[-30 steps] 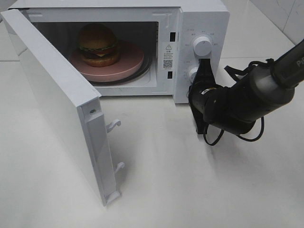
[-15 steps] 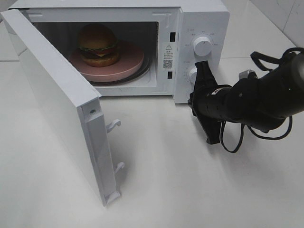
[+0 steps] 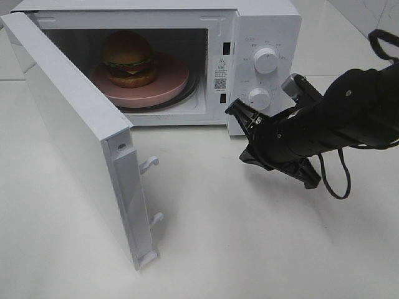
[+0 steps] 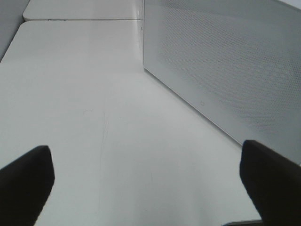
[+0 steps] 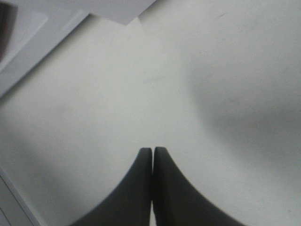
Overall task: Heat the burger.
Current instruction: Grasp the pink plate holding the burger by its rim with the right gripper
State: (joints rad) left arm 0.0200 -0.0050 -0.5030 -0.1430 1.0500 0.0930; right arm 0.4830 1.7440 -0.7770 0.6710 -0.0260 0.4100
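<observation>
My right hand (image 5: 152, 149) is pinched shut; my left hand (image 4: 146, 157) gapes wide. The burger (image 3: 128, 59) sits in the open microwave (image 3: 268, 25), upper left of the frame. I cannot read the small print on its QR sticker (image 3: 220, 73).

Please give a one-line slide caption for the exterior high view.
Small round golden-bun burger on a pink round plate inside the open white microwave; black right gripper shut near the knobs.
</observation>
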